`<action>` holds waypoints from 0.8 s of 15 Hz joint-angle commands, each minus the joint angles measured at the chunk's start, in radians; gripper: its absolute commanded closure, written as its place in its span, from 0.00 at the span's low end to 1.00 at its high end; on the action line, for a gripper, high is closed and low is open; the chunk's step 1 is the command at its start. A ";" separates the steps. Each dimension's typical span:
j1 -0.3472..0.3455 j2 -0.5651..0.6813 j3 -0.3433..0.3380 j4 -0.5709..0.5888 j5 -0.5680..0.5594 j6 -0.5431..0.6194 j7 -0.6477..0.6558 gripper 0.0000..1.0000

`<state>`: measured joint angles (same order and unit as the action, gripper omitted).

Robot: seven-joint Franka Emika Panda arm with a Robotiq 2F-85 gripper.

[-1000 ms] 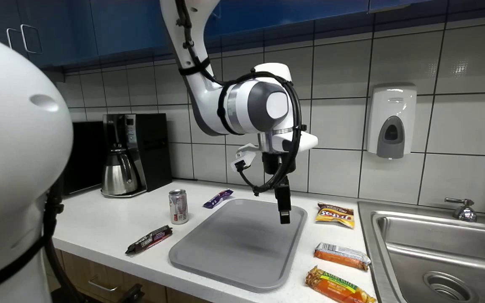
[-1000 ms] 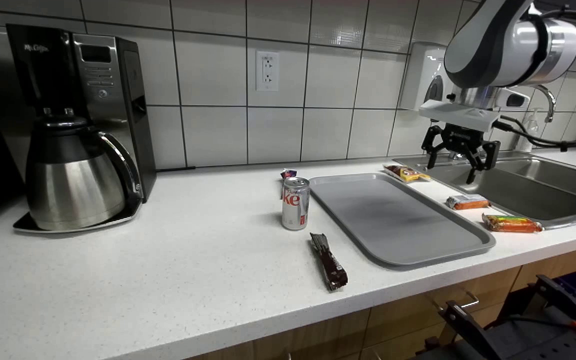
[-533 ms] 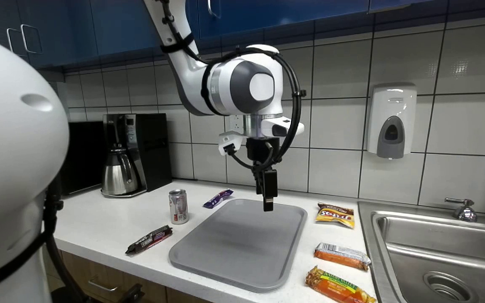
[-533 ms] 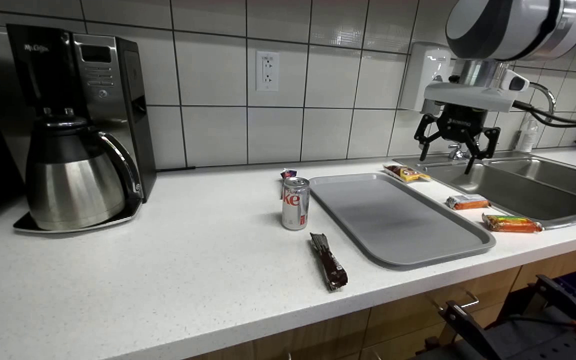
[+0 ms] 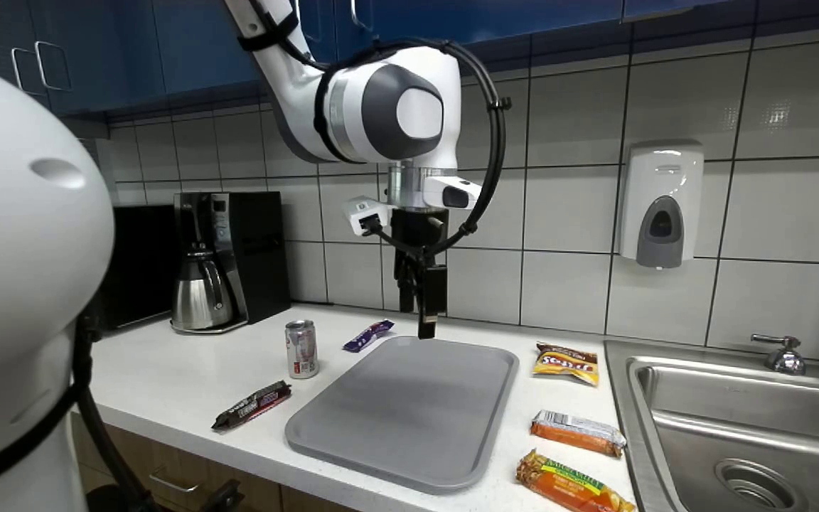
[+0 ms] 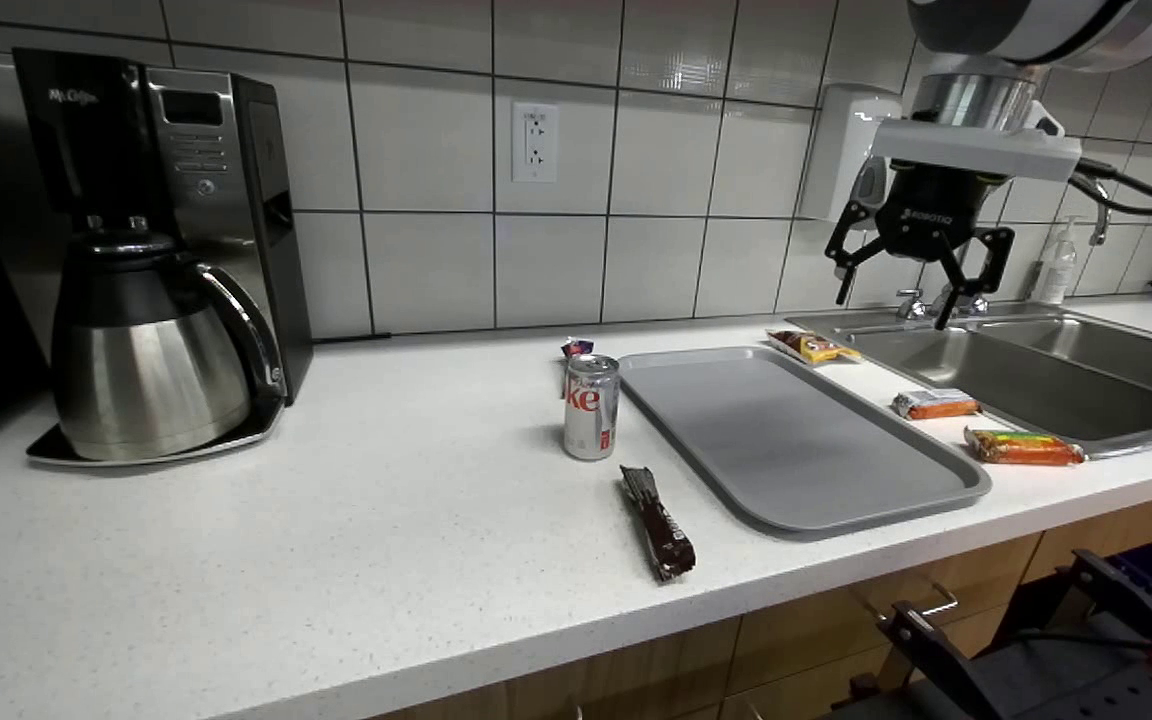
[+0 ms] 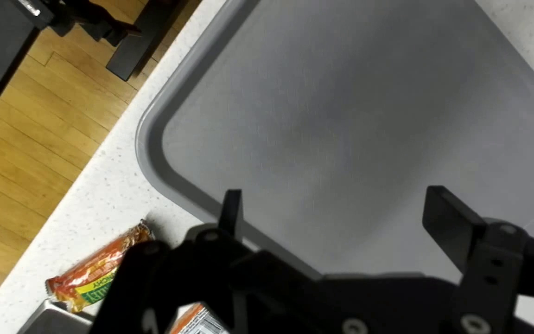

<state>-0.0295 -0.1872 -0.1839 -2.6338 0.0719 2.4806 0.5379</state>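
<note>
A white counter (image 6: 366, 520) holds a tray (image 6: 796, 440), can (image 6: 592, 410), snacks (image 6: 1024, 447), coffeemaker (image 6: 161, 280).

Below the jaws, which stand wide apart, the flat grey rectangular tray (image 5: 402, 412) offers a broad free surface; only its low rim rises. Towards the steel sink (image 5: 619, 384), a yellow-and-brown snack bag (image 5: 566, 364), an orange-and-silver wrapped bar (image 5: 578, 432) and an orange-and-green wrapped bar (image 5: 573, 483) lie in a row, leaving a narrow free strip beside the tray. On the opposite side, a silver cylindrical can (image 6: 592, 410) stands upright, higher than the flat dark-brown wrapped bar (image 6: 658, 525) near it. Between this can and the black-and-steel coffee maker (image 6: 196, 220), the white speckled tabletop (image 6: 366, 500) leaves wide passage. The white tiled wall (image 6: 426, 270) blocks the rear.
</note>
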 commanded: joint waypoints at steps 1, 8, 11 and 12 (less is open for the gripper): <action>-0.038 -0.116 0.047 -0.048 0.023 -0.076 -0.091 0.00; -0.030 -0.247 0.077 -0.087 0.027 -0.168 -0.192 0.00; -0.021 -0.292 0.074 -0.091 0.049 -0.222 -0.246 0.00; -0.019 -0.303 0.072 -0.090 0.060 -0.244 -0.264 0.00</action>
<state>-0.0303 -0.4033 -0.1307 -2.6945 0.0863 2.3059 0.3492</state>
